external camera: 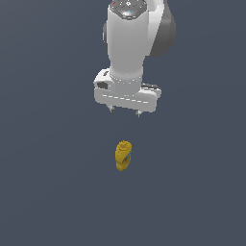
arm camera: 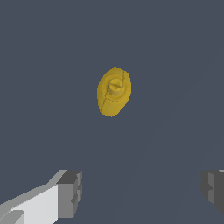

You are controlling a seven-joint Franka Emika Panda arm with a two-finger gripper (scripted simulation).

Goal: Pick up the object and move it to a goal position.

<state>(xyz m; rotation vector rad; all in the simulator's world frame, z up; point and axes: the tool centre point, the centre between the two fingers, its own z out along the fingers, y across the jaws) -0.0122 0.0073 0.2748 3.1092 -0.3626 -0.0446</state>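
While one gripper gapes, one bottle stands.

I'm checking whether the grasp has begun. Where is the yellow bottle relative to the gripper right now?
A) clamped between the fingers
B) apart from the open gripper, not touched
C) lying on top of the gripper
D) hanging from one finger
B: the wrist view shows the yellow bottle away from the fingers, and the gripper is open with nothing between them.

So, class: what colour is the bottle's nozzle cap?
Yellow, like the rest of the bottle; the wrist view shows it best.
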